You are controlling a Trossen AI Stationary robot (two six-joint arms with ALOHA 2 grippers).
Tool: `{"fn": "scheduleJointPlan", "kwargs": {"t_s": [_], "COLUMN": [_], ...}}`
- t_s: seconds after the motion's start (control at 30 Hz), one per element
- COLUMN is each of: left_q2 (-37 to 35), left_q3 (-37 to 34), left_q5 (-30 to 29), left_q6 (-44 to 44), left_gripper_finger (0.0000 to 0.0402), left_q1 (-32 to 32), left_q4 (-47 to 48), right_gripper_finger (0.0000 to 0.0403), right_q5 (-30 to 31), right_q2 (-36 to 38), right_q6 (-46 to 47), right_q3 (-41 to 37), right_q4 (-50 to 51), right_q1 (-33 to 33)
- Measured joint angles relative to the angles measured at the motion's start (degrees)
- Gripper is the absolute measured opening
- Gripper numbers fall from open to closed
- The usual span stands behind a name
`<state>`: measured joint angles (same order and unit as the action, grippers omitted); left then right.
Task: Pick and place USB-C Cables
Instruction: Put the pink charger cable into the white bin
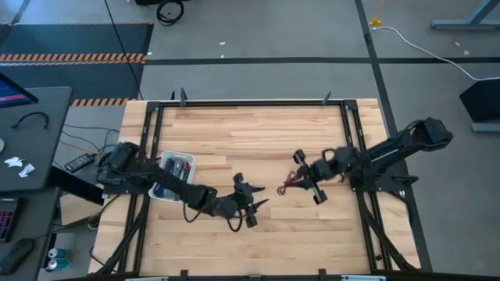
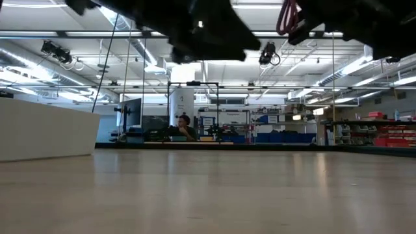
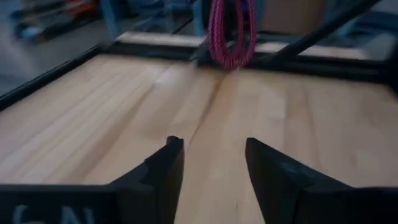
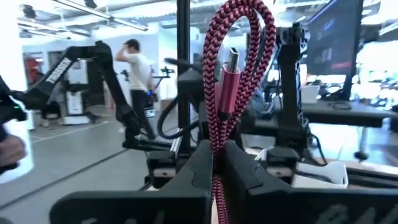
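Observation:
A red-and-black braided USB-C cable (image 4: 239,68), folded into a loop with a pink metal plug (image 4: 230,78), is in my right gripper (image 4: 217,152), which is shut on it right of the table's middle (image 1: 298,181). The cable (image 2: 289,16) shows high above the tabletop in the low view. My left gripper (image 3: 214,149) is open and empty. It hovers just left of the cable (image 1: 289,184), near the table's middle (image 1: 248,204), and points toward the cable (image 3: 230,34). More cables (image 1: 178,167) lie in the white tray (image 1: 162,192) at the table's left. My right gripper pinches the folded cable between its two fingers (image 4: 199,165), across several strands of the bundle (image 4: 217,144) below the plug. The looped end (image 4: 249,18) stands out beyond the fingertips. The cable is lifted clear of the table.
The white tray (image 2: 45,130) stands on the table's left part, beside the left arm. A black metal frame (image 1: 250,103) borders the wooden tabletop. Bare wood (image 1: 258,133) lies between the arms and the far edge. A person (image 4: 137,65) stands in the room beyond.

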<state>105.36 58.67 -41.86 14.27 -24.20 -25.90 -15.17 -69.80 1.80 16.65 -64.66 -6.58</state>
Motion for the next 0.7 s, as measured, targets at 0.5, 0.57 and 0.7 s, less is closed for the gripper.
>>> {"fn": "scheduleJointPlan", "kwargs": {"t_s": [0.5,0.57,0.7], "left_q2": [4.5,4.5,4.5], "left_q3": [0.5,1.1,2.1], "left_q5": [20.4,20.7,20.8], "left_q6": [-15.7,-15.8,-15.7], "left_gripper_finger": [0.029,0.0278,0.0228], "left_q1": [8.0,8.4,9.1], "left_q4": [-24.7,-25.0,-24.7], "right_gripper_finger": [0.0014,0.0014,0.0017], "right_q5": [19.2,21.2,22.3], "right_q2": [-2.4,-3.0,-3.4], "right_q6": [-9.0,-9.0,-8.0], "right_q3": [0.7,0.7,0.7], "right_q4": [-0.1,-0.5,-0.9], "right_q1": [-10.2,-10.2,-10.2]}}
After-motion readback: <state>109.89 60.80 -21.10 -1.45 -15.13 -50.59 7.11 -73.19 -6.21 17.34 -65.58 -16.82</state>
